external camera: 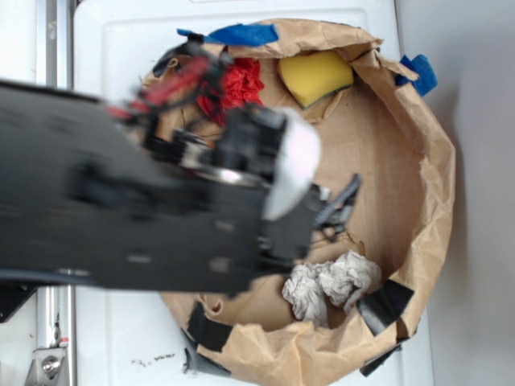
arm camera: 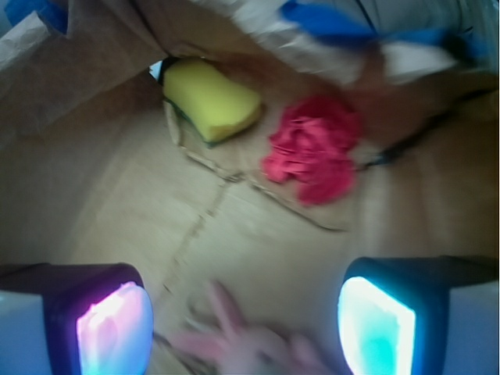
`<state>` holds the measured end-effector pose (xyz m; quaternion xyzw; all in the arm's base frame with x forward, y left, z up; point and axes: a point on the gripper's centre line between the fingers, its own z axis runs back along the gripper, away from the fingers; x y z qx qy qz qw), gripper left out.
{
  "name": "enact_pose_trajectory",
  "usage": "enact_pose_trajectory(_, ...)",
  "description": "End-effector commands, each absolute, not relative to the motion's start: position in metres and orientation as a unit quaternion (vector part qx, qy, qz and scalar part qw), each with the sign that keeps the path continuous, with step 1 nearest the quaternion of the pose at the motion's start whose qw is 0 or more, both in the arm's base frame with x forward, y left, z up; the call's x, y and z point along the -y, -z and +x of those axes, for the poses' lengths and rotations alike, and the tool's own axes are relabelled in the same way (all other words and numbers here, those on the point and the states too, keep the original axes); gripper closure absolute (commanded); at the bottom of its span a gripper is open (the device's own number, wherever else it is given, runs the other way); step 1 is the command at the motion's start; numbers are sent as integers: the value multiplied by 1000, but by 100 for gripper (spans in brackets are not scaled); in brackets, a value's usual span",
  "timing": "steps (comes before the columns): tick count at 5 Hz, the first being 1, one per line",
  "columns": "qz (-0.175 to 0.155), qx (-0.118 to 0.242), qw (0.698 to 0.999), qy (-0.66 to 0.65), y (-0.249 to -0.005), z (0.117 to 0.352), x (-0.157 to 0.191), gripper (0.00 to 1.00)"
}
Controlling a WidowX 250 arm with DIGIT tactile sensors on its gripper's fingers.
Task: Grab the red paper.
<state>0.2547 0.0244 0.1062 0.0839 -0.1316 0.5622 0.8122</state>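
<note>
The gripper (arm camera: 246,324) is held with fingers (arm camera: 113,328) spread and empty, not yet over the red paper (arm camera: 312,156) lying beside the yellow sponge (arm camera: 211,98), presumably for approach.

I see bright red paper (arm camera: 314,158), a yellow sponge (arm camera: 209,100), a grey-white paper wad (external camera: 330,285), brown paper walls (external camera: 426,161) with blue tape (external camera: 241,34) upper left, black arm (external camera: 121,193)

Claw (arm camera: 246,324) wide open, empty
</note>
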Motion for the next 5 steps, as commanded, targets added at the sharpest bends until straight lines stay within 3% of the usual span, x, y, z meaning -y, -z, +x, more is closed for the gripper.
enact_pose_trajectory(1,66,161,798,-577,-96,277,-32,0)
enact_pose_trajectory(2,49,162,810,-561,-102,257,-36,0)
enact_pose_trajectory(4,50,133,797,-587,-84,254,-58,0)
enact_pose_trajectory(5,57,136,796,-587,-81,251,-61,0)
